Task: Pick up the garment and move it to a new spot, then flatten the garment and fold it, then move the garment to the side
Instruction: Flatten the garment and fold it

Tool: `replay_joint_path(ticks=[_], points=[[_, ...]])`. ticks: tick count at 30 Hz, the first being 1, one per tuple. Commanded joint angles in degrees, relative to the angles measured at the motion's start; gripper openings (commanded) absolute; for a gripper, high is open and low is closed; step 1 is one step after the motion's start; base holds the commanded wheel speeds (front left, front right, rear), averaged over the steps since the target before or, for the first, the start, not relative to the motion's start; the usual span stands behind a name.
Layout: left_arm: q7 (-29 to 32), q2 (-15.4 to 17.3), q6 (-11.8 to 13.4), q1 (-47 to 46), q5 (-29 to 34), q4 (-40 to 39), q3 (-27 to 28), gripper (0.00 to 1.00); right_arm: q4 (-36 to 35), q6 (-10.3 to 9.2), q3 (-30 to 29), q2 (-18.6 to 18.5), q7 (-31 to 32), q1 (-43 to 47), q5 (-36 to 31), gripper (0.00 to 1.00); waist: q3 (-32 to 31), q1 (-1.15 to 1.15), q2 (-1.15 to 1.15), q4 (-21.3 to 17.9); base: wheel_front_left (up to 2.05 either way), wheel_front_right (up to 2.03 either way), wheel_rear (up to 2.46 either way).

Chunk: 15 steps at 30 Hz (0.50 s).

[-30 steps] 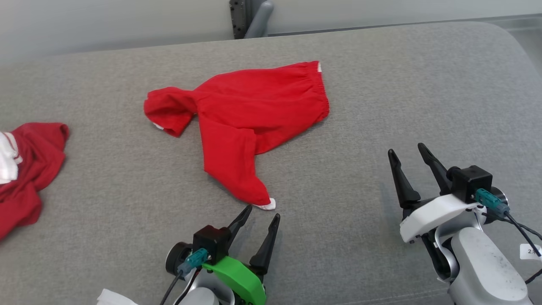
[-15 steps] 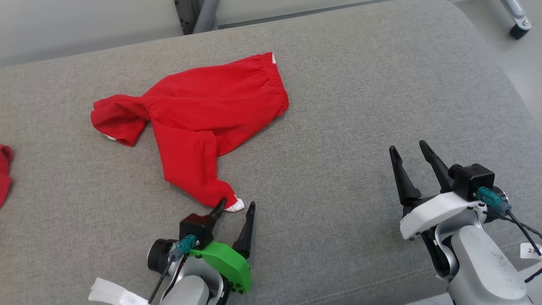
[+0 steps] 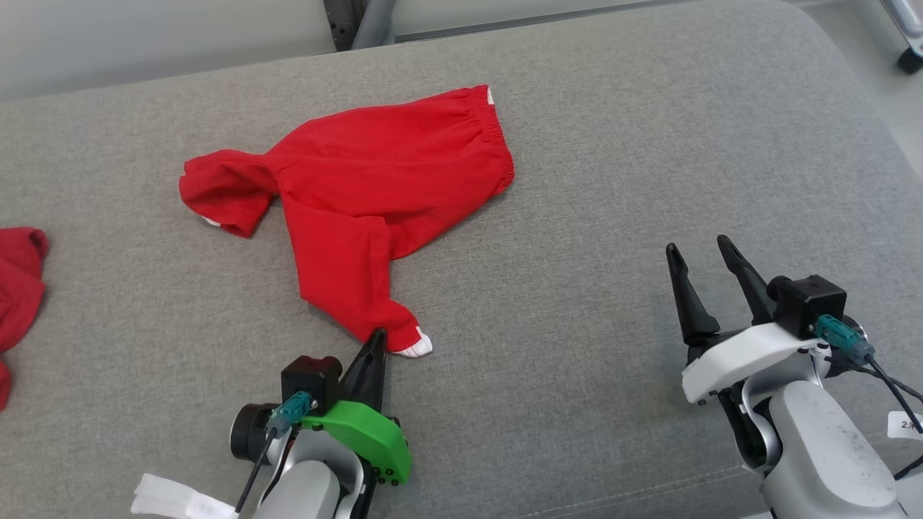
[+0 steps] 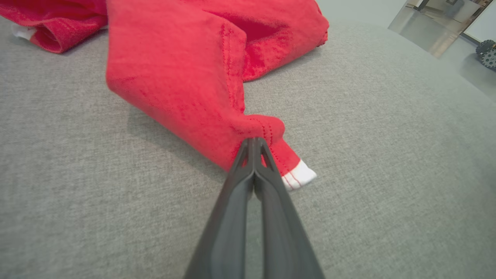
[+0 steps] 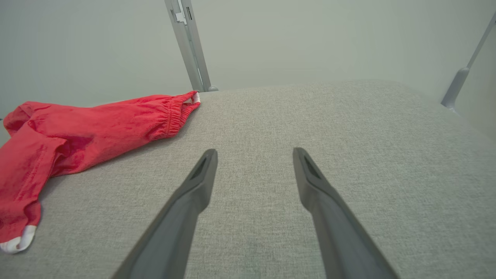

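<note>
Red trousers (image 3: pixel 375 187) with white cuffs lie spread on the grey cushion, waistband toward the far right, one leg bunched at the left, the other reaching toward me. My left gripper (image 3: pixel 376 339) is shut on the hem of that near leg, just above its white cuff (image 3: pixel 417 349); in the left wrist view the fingertips (image 4: pixel 254 144) pinch the red cloth (image 4: pixel 186 77) there. My right gripper (image 3: pixel 699 252) stands open over bare cushion well to the right of the garment, its fingers (image 5: pixel 201 174) apart, with the trousers (image 5: pixel 97 124) to its left.
A second red garment (image 3: pixel 18 288) lies at the cushion's left edge. The grey cushion (image 3: pixel 613 180) has free room on its right half. A metal post (image 3: pixel 357 21) stands behind the far edge, and a caster (image 3: pixel 908 58) sits on the floor at the upper right.
My left gripper moved forward to the near leg's hem and closed on it; it was open before. The camera shifted, so the whole scene slid sideways. The right gripper stayed open.
</note>
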Motion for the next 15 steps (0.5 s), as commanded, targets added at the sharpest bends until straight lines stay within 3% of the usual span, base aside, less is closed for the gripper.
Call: replay_joint_path(ticks=[1, 8, 9, 10, 11, 15], points=[[-0.04, 0.29, -0.40, 0.41, 0.59, -0.24, 0.41, 0.00, 0.23, -0.06, -0.06, 0.07, -0.16, 0.68, 0.20, 1.00, -0.75, 0.00, 0.00, 1.49, 0.00, 0.00, 0.00], [-0.03, 0.27, -1.68, 1.18, 2.23, -2.10, 0.14, 0.00, 0.76, -0.06, 1.16, 0.97, -0.15, 0.14, 0.17, 1.00, -1.04, 0.00, 0.00, 2.77, 0.00, 0.00, 0.00], [-0.04, 0.26, -1.85, 1.22, 2.41, -2.18, -0.25, 0.28, 0.91, -0.06, 1.29, 0.94, -0.15, -0.03, 0.13, 1.00, -1.01, 0.00, 0.00, 2.73, 0.00, 0.00, 0.00], [-0.04, 0.27, -1.97, 1.11, 2.68, -2.13, -0.77, 0.91, 1.01, -0.06, 1.48, 0.95, -0.16, -0.24, 0.26, 1.00, -0.93, 0.00, 0.00, 2.62, 0.00, 0.00, 0.00], [-0.04, 0.26, -2.16, 0.76, 3.18, -2.22, -1.31, 1.00, 1.05, -0.06, 1.75, 1.03, -0.16, -0.44, 0.44, 1.00, -0.84, 0.00, 0.00, 2.39, 0.00, 0.00, 0.00], [-0.04, 0.29, -3.00, -0.28, 4.55, -2.16, -4.06, 1.00, 1.59, -0.06, 1.76, 0.63, -0.16, -0.62, 0.82, 1.00, -0.33, 0.00, 0.00, 1.01, 0.00, 0.00, 0.00]])
